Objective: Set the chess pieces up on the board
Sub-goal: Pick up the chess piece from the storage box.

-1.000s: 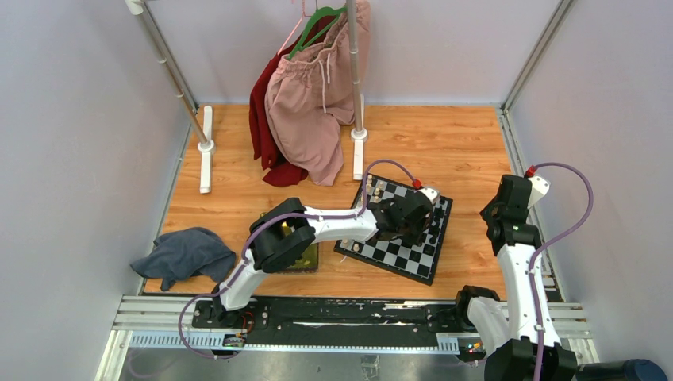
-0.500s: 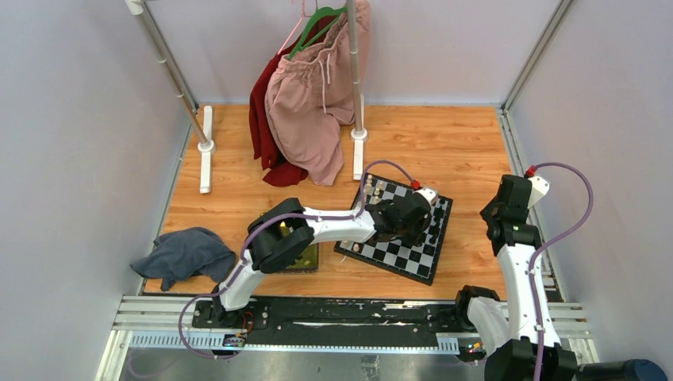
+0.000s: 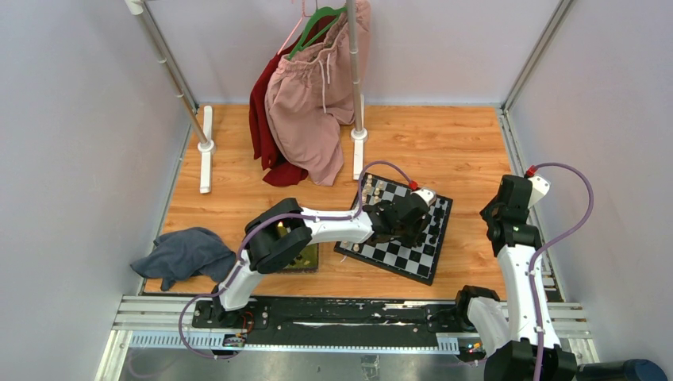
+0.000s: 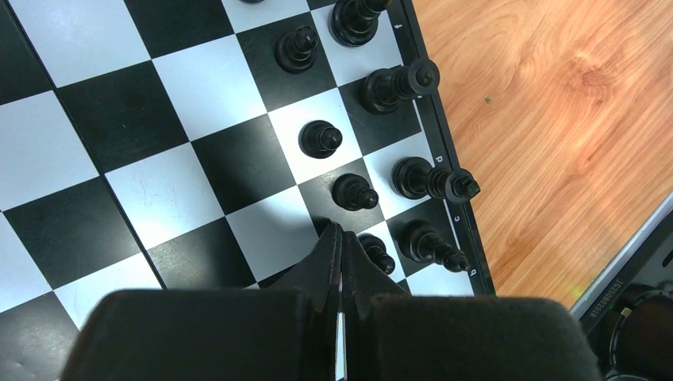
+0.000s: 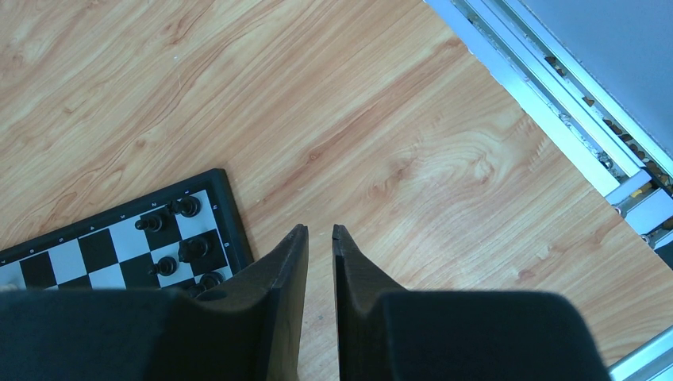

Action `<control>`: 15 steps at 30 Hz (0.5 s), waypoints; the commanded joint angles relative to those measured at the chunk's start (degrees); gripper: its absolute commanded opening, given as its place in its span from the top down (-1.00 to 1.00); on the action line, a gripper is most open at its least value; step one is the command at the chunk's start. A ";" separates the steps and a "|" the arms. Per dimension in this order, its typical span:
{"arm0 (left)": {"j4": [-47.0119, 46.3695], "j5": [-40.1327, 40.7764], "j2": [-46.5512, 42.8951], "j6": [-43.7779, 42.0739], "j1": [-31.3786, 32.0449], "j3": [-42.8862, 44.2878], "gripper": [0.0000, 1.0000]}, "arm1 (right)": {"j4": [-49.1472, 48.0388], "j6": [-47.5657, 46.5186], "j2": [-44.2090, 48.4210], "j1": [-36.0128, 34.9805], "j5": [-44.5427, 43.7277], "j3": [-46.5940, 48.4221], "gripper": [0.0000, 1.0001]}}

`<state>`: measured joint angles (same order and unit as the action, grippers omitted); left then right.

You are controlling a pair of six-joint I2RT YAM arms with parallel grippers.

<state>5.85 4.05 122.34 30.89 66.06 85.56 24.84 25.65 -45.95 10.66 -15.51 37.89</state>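
Black chess pieces (image 4: 321, 139) standing along the checked board (image 4: 71, 151) edge, left fingers (image 4: 321, 266) pressed together, right fingers (image 5: 286, 270) slightly parted, empty.

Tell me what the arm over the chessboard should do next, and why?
Probably lift clear of the board and open, ready for another piece: the left gripper is shut on nothing, its tips beside black pawns already standing.
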 commanded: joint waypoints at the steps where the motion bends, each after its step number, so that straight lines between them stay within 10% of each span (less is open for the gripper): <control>1: 2.97 -0.10 -0.35 0.39 -0.25 -2.28 1.00 | 1.21 -0.85 0.74 0.08 -0.08 -0.54 0.55; 15: 2.50 -0.11 -1.10 0.49 -0.32 -3.44 1.00 | 1.39 -1.06 0.47 0.07 -0.07 0.08 0.55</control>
<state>5.21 4.03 121.67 31.53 66.06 84.36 24.86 25.65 -45.87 10.66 -15.49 37.89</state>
